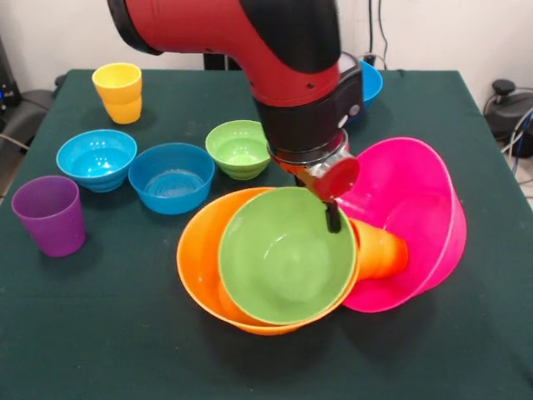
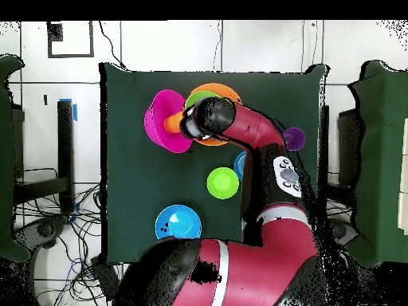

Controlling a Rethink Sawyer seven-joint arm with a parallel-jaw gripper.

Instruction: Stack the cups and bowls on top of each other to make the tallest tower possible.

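Bowls first, nearest you in the front view: the large orange bowl [image 1: 204,275] sits roughly upright with the medium green bowl [image 1: 286,254] nested in its mouth, and both lean against the orange cup [image 1: 379,250], which pokes out of the large pink bowl [image 1: 416,221], tilted on its side. So the tower [image 1: 333,250] sprawls across the table [image 1: 108,333] rather than standing. The gripper [image 1: 332,218] hangs at the green bowl's upper rim; one dark finger touches or crosses that rim, but the jaws are open, not clenched on it.

Judging by this, you are mid-way through placing or correcting the nested pile. The next move calls for righting the pink base so it sits flat before adding more.

Farther back wait the purple cup [image 1: 48,214], the medium blue bowl [image 1: 171,177], the cyan bowl [image 1: 97,158], the small green bowl [image 1: 239,148], the yellow cup [image 1: 117,92] and a large blue bowl [image 1: 370,83] behind the arm.
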